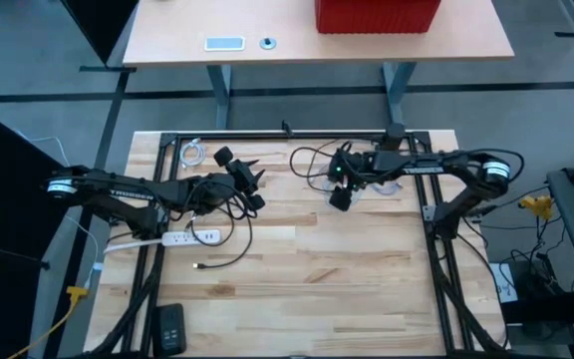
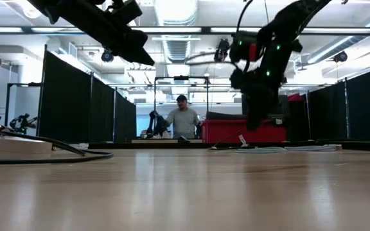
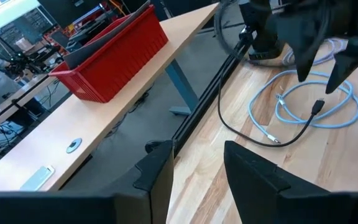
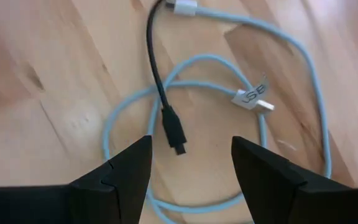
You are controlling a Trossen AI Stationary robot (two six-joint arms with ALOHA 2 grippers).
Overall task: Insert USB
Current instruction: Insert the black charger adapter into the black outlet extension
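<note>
High view shows the wooden tabletop (image 1: 317, 269) with a white power strip (image 1: 189, 237) near its left edge, the left tool (image 1: 252, 186) hanging released and empty beside it. Near the far edge the right tool (image 4: 188, 165) hovers, fingers apart, over a black USB plug (image 4: 174, 132) lying on a pale blue cable coil (image 4: 229, 99).

Open wood — cable loops (image 4: 229, 118) underneath

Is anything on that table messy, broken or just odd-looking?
Nothing looks broken or spilled. The untidy part is the wiring: a light blue cable lies in loose loops with a black cable draped across it, right beneath the open right gripper. Another black cable trails loose beside the white power strip.
</note>
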